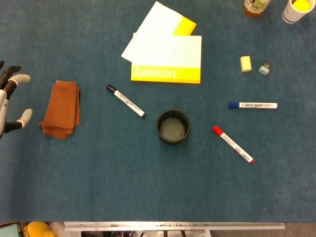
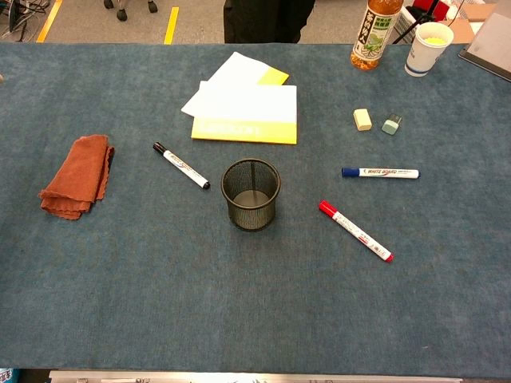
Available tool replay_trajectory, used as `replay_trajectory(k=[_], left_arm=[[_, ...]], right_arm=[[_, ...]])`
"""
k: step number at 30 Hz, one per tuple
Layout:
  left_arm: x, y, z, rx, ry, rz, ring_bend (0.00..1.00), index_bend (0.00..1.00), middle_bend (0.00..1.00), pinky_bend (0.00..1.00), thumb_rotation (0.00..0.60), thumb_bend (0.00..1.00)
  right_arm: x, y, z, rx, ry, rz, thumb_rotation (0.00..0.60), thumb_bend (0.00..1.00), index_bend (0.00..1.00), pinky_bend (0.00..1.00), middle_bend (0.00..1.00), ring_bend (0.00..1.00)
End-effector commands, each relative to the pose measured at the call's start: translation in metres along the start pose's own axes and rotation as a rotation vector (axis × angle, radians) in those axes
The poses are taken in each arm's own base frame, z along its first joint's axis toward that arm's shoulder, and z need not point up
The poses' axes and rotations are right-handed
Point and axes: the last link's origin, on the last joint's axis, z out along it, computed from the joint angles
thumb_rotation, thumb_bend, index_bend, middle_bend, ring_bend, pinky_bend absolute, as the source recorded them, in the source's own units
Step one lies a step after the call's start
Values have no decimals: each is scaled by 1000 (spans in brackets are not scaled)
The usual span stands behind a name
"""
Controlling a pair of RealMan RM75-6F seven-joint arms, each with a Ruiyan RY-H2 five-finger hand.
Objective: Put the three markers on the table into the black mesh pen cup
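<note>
The black mesh pen cup [image 1: 173,127] [image 2: 251,194] stands upright and empty in the middle of the blue table. A black-capped marker [image 1: 126,100] [image 2: 181,165] lies to its left. To the right of the cup lie a red-capped marker [image 1: 233,144] [image 2: 355,230] and, further back, a blue-capped marker [image 1: 253,105] [image 2: 380,172]. My left hand [image 1: 11,101] shows at the left edge of the head view, fingers spread, holding nothing, well left of the markers. The chest view does not show it. My right hand is in neither view.
A folded brown cloth [image 1: 61,109] [image 2: 77,175] lies at the left. Yellow and white notepads [image 1: 165,52] [image 2: 243,104] sit behind the cup. Two erasers [image 1: 246,63] [image 2: 391,124], a bottle [image 2: 375,33] and a paper cup [image 2: 427,48] stand at the back right.
</note>
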Motion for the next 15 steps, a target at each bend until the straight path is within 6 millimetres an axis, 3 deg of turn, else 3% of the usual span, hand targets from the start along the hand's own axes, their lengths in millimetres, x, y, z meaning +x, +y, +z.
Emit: replay_trajectory(k=[1, 7, 15], left_arm=[[-1, 0, 1, -6, -5, 3, 4, 262, 165, 13, 600, 253], [1, 5, 8, -63, -21, 15, 4, 273, 165, 14, 600, 253], [-5, 25, 40, -285, -132, 112, 3, 290, 165, 14, 600, 253]], right_arm=[[0, -1, 1, 1, 1, -1, 600, 259, 123, 248, 181, 88], [5, -3, 4, 6, 17, -4, 600, 259, 123, 247, 181, 88], [14, -10, 10, 18, 41, -9, 600, 259, 123, 248, 181, 88]])
